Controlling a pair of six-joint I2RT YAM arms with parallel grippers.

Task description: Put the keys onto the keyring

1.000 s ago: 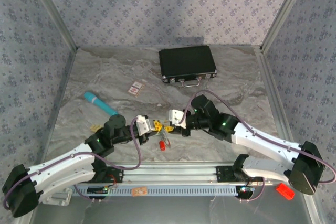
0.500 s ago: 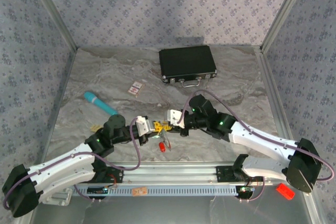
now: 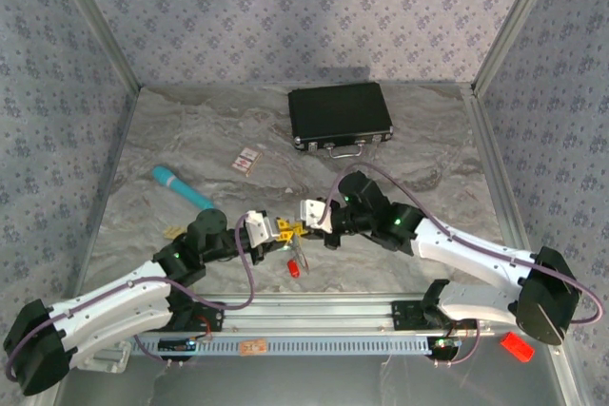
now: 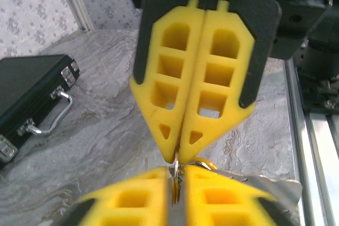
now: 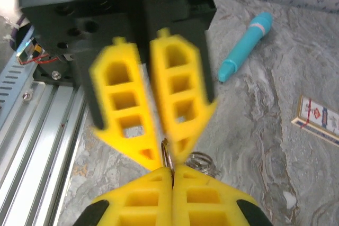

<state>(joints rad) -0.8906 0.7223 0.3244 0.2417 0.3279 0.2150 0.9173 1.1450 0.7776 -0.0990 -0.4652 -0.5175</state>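
Keyring wire sits pinched where the two grippers meet, over the near half of the table. Since a second ago the right arm has edged slightly leftward. That has carried the right gripper from a short gap away to tip against tip with the left gripper, and the red tag has slipped slightly nearer. Both arms reach in low from the outer corners, forearms angled inward, fingers level and facing each other. In the right wrist view the right fingers press together on the thin wire, while the left fingers opposite stand a little apart and blurred. The loop trails from the tips, its long axis running toward the rail at the near edge, with the tag at that end. One of the keys lies on the table beside the left arm.
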